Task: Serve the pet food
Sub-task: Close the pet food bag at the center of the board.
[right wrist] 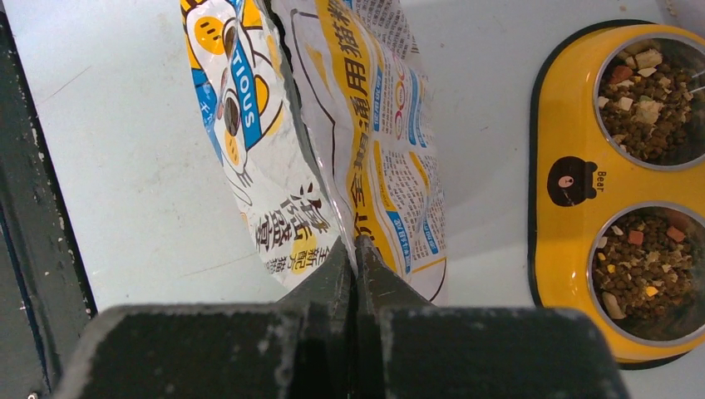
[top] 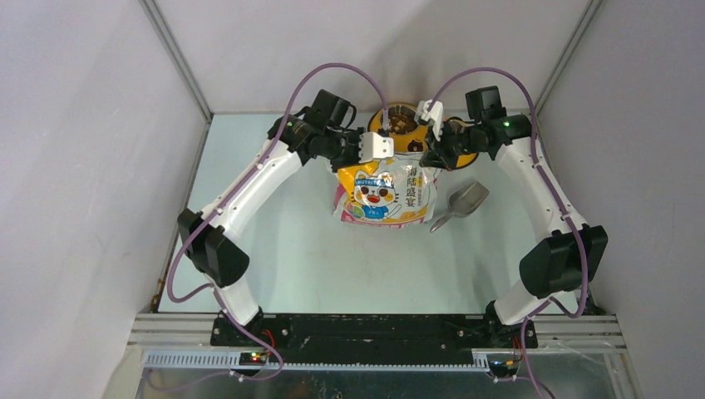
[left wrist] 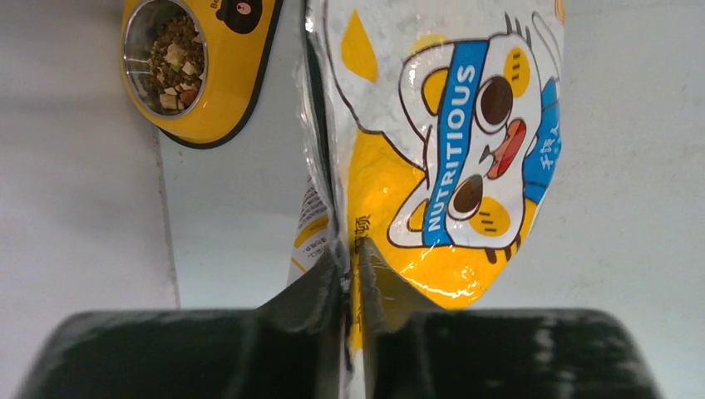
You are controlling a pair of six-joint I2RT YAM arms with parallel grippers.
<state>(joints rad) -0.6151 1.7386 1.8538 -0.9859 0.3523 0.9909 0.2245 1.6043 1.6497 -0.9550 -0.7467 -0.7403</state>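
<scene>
The left end effector [top: 374, 160] is clenched on the upper left corner of the pet food bag [top: 387, 193]. In the left wrist view its two dark fingers [left wrist: 320, 287] pinch the bag's top edge between them, with almost no gap. The right end effector [top: 426, 158] is clenched on the bag's upper right corner in the same way, and in the right wrist view its fingers [right wrist: 332, 278] press flat on the foil edge.

The glossy white, orange and pink bag, printed with a cartoon cat and the word NUTRITIOUS, hangs between the two grips in the middle of the top view, its printed face toward the camera. I cannot tell whether its bottom rests on the pale tabletop [top: 291, 249].

Just above the bag in the top view sits the yellow double-bowl feeder [top: 416, 143], partly hidden by the wrists. Brown and tan kibble [right wrist: 644, 266] lies in both of its steel bowls, as the right wrist view shows at its right edge. The grey metal scoop [top: 461, 204] lies on the tabletop just right of the bag, apart from both end effectors.
</scene>
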